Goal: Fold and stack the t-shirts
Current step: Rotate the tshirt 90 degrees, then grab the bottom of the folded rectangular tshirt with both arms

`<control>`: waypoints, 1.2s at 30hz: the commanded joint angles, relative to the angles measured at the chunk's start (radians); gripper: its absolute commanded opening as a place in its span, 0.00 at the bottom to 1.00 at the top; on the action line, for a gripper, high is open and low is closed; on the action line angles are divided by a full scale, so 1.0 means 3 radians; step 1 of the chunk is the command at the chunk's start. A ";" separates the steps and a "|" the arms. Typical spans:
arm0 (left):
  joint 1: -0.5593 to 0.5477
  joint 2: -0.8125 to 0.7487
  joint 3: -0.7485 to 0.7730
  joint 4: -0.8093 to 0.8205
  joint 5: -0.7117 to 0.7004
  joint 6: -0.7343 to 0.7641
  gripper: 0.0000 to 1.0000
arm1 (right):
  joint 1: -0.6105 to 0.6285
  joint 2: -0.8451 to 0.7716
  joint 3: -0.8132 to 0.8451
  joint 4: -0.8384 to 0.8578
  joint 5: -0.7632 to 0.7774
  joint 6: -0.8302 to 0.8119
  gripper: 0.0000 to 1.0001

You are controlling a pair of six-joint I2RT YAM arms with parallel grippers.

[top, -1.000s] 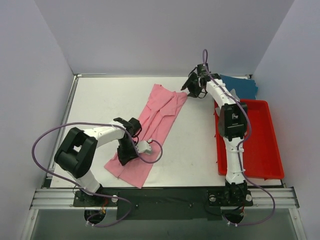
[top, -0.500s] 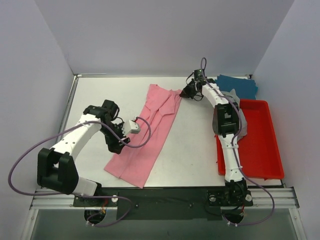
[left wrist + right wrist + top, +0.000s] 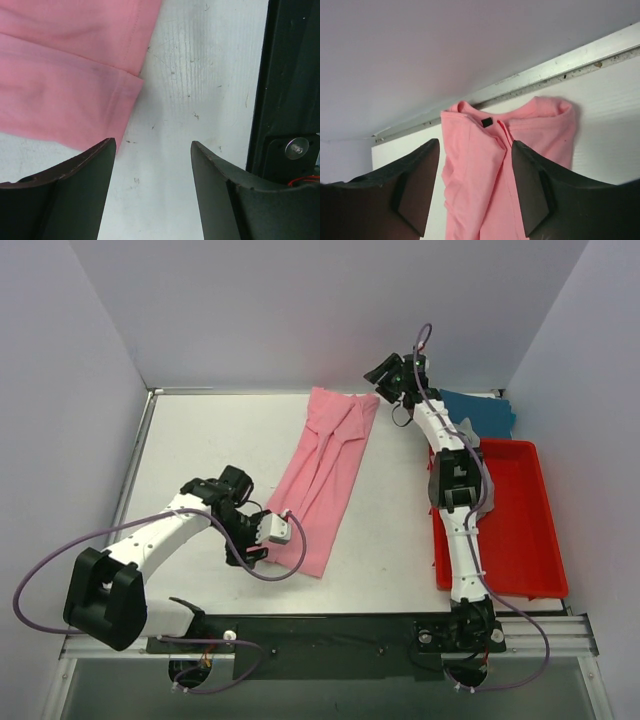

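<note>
Near the front of the table, the left gripper hangs low over the surface, just left of the pink shirt's near end. From its wrist camera the left gripper has its fingers spread wide with only bare white table between them. It holds nothing. The pink shirt's hem corner lies just beyond the left fingertip; I cannot tell whether they touch.

At the far edge, the right gripper is raised by the back wall, just right of the shirt's far end. Its wrist view shows the right gripper likewise spread apart and empty, looking down past its tips at the shirt and its collar below, clear of the cloth.

The pink shirt lies flat as a long, narrow strip, folded in along its length. Its long axis runs on a diagonal: the collar points at the back rail, right of centre, and the hem lies toward the front, left of centre.

A teal shirt sits in the far right corner, behind the red bin.
</note>
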 commanded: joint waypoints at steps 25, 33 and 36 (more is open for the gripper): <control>-0.1110 -0.1882 -0.1452 0.1737 -0.0806 -0.1441 0.73 | 0.2255 -0.3147 -0.4578 -0.1409 -0.0302 -0.0199 0.53; -0.1248 -0.2241 -0.1570 0.1753 -0.1062 -0.1416 0.74 | 0.2246 -0.2767 -0.4730 -0.1215 -0.0497 -0.0081 0.21; -0.1274 -0.2246 -0.1590 0.1743 -0.1006 -0.1370 0.74 | 0.2057 -0.2996 -0.4930 -0.1107 -0.0415 -0.0020 0.00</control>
